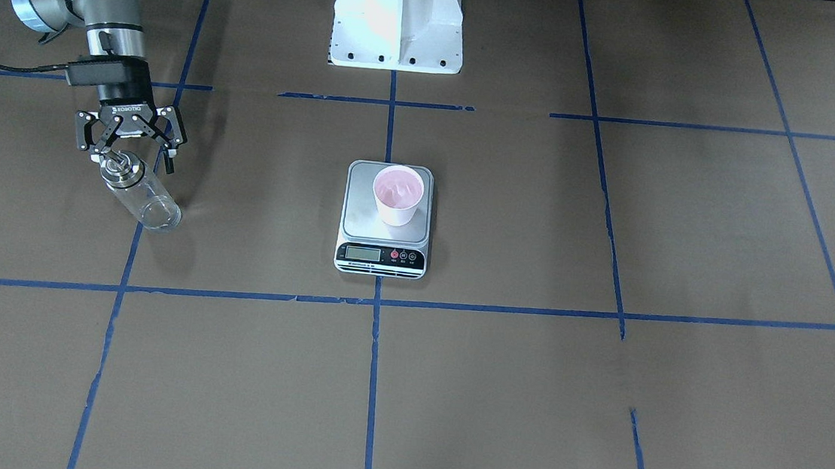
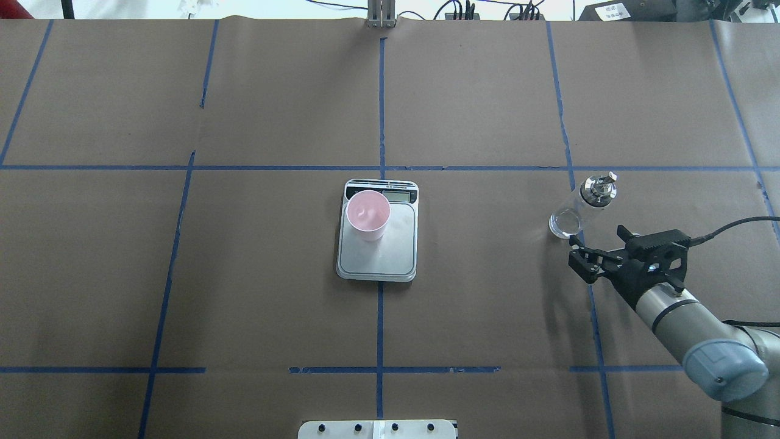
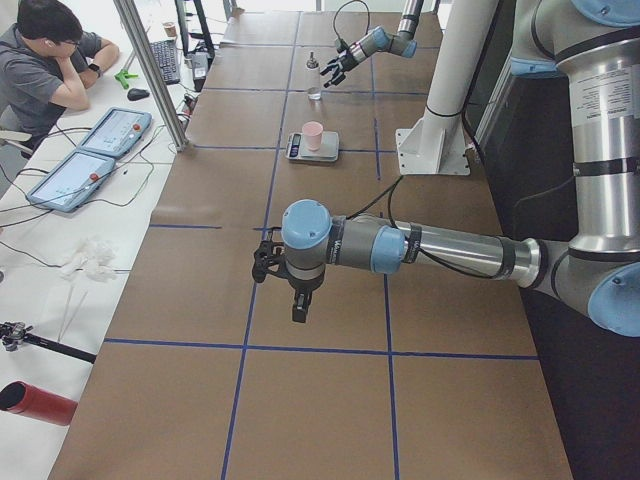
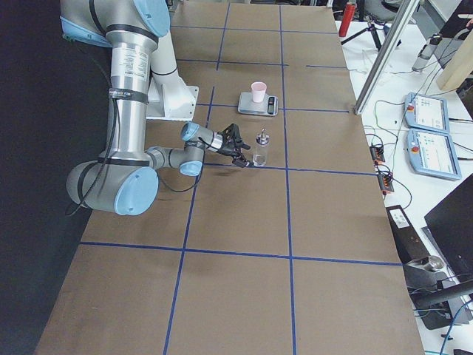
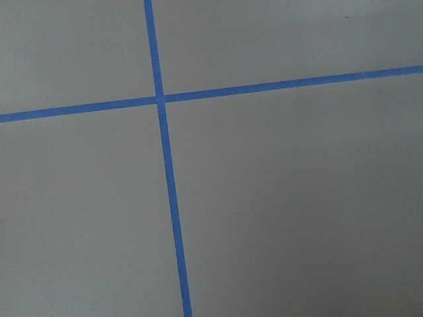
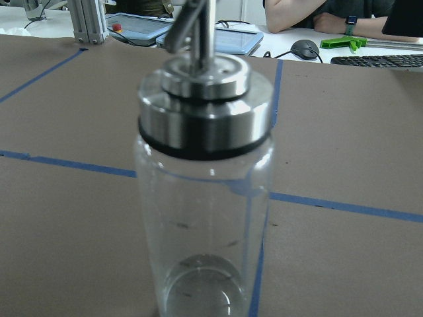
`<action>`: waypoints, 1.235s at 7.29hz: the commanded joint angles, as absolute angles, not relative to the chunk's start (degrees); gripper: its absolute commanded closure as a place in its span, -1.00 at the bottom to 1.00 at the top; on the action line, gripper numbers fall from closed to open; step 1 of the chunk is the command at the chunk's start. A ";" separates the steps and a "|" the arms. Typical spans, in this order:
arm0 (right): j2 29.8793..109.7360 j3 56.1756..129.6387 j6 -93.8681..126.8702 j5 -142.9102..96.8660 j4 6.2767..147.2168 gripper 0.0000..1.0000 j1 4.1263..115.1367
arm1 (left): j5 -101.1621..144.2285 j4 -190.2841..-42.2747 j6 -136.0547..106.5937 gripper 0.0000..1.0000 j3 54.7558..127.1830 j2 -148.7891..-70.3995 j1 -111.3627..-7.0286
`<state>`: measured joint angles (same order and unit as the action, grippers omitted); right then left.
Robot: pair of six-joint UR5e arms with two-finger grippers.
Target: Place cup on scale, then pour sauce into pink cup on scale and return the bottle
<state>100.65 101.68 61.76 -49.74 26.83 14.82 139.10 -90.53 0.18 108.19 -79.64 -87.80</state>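
Cup [image 1: 397, 191]: upright on the scale [image 1: 359, 214], ready for pouring. Bottle [image 1: 141, 195]: upright, well apart from the scale; your right gripper [image 1: 129, 156] stands spread wide just beside its collar, gripping nothing. Left gripper [image 3: 276, 268]: far from the scale; its claw is open.

The desk [image 2: 274, 91] is covered in brown paper and marked into large squares by blue tape lines [image 2: 381, 110]. Along its far side runs a white side table [image 3: 40, 260] with two tablets [image 3: 115, 130], a keyboard [image 3: 165, 60] and loose cables. A person [image 3: 45, 70] sits leaning on it. A slanted aluminium post [image 3: 150, 70] rises at the desk's edge. The lighting is bright and even.
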 commanded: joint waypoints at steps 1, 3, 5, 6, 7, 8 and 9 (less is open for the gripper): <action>107.37 101.34 58.91 -52.62 18.41 -1.00 14.85 | 139.13 -90.53 0.18 -1.00 108.19 -79.63 -87.80; 109.25 100.03 53.38 -57.36 14.59 -1.00 19.47 | 139.13 -90.62 0.26 -1.00 108.28 -79.63 -87.80; 108.90 99.76 45.84 -74.26 14.68 -1.00 34.28 | 139.22 -90.70 0.18 -1.00 108.28 -79.72 -87.80; 108.46 98.71 40.66 -84.62 14.94 -1.00 43.59 | 139.31 -90.70 0.26 -1.00 108.28 -79.72 -87.80; 107.59 96.35 33.91 -96.99 15.12 -1.00 54.91 | 139.39 -90.79 0.26 -1.00 108.28 -79.72 -87.80; 105.32 93.63 28.10 -109.30 16.94 -1.00 66.16 | 139.39 -90.79 0.26 -1.00 108.28 -79.72 -87.80; 103.38 92.99 23.25 -118.56 21.40 -1.00 75.14 | 139.39 -90.79 0.26 -1.00 108.28 -79.72 -87.80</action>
<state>105.79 94.79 30.16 -104.96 17.31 62.33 139.38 -90.78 0.26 108.28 -79.71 -87.80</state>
